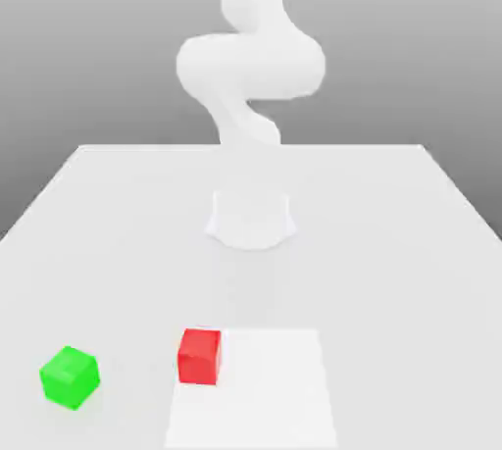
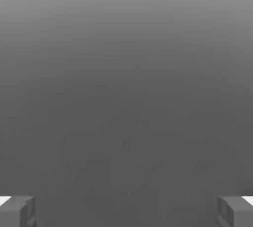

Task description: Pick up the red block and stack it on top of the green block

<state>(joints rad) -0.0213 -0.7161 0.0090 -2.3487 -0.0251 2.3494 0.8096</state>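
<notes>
red block (image 1: 199,356) untouched on surface (image 1: 392,232), apart from green block (image 1: 70,376); gripper (image 2: 126,211) spread wide, empty; pick and stack remain.

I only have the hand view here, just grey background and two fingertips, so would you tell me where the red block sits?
Observer: In the exterior view the red block rests on the table, at the left edge of a whiter patch.
Operator: Thank you. And the green one?
Observer: The green block stands apart from it, toward the exterior view's left, also on the table.
Operator: Is anything stacked yet?
Observer: No, both cubes sit separately; the gripper holds nothing, its fingers spread wide.
</notes>
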